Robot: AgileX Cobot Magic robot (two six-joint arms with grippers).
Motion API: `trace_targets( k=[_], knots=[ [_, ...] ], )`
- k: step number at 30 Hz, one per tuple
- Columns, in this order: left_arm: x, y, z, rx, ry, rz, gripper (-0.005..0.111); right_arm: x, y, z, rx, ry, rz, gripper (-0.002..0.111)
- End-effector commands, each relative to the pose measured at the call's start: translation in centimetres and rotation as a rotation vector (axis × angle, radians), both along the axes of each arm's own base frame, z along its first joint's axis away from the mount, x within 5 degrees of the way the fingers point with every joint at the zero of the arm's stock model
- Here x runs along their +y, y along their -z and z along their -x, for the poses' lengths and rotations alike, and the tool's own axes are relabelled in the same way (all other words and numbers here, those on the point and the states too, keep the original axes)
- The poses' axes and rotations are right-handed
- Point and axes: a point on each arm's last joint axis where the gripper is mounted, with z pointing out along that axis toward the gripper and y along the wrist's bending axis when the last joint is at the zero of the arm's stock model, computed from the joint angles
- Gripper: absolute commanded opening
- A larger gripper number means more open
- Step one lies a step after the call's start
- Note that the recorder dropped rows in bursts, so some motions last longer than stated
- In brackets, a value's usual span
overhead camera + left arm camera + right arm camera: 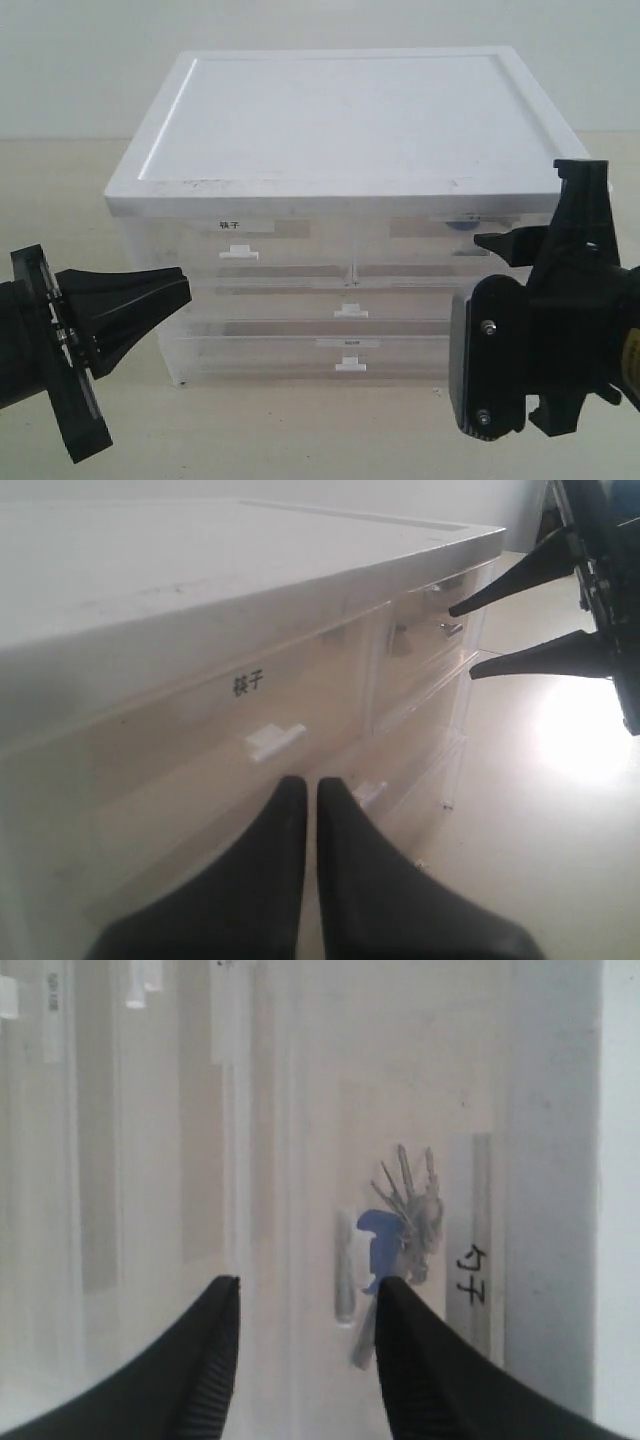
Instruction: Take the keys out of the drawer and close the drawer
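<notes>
Behind clear front of drawer [420,248], upper right: keys [405,1220] just beyond right fingers [215,1350], spread apart; left fingers [280,860] together, farther off.

The left gripper [186,285] and right gripper [308,1290] are matte black, their fingers [215,1360] tapering to points (fine ribbing lines the inner faces). A boxy black housing [500,360] on the right arm carries two silver screws [487,325]. The yellow patch [633,358] beside it may be a label.
</notes>
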Motion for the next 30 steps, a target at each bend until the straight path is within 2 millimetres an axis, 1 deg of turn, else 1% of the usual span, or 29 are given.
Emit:
trace_targets(
  k=[1,6,10,11,13,14,15,16,20,24,30],
  knots=[
    [-0.2,-0.1,0.0,0.001,0.013,0.012,0.005,1.3,-0.1,-1.1,0.017,0.020,-0.006,0.039],
    [-0.2,-0.1,0.0,0.001,0.013,0.012,0.005,2.5,0.2,-2.6,-0.002,0.082,0.045,0.039],
    [-0.2,-0.1,0.0,0.001,0.013,0.012,0.005,2.8,-0.4,-2.5,-0.012,0.079,0.011,0.037],
    [-0.1,-0.1,0.0,0.001,0.010,0.013,0.005,2.7,-0.5,-2.5,-0.019,0.089,0.009,0.033],
    [-0.1,-0.1,0.0,0.001,0.010,0.013,0.005,2.5,-0.7,-2.6,-0.034,0.103,0.006,0.020],
    [-0.1,-0.1,0.0,-0.003,0.010,0.011,0.005,2.4,-0.8,-2.5,-0.039,0.107,0.004,0.010],
    [-0.1,-0.1,0.0,-0.006,0.011,0.009,0.005,2.4,-0.9,-2.6,-0.042,0.111,0.004,0.003],
    [-0.1,-0.1,0.0,-0.006,0.011,0.009,0.005,2.3,-0.9,-2.6,-0.048,0.117,0.004,0.000],
    [-0.1,-0.1,0.0,-0.004,0.008,0.010,0.005,2.3,-1.0,-2.6,-0.050,0.122,0.006,0.000],
    [-0.1,-0.1,-0.1,-0.006,0.007,0.010,0.005,2.0,-1.3,-2.1,-0.007,0.123,-0.031,0.000],
    [-0.1,-0.1,-0.1,-0.012,0.008,0.005,0.005,0.2,-3.5,-0.9,-0.003,0.155,-0.133,0.000]
  ],
)
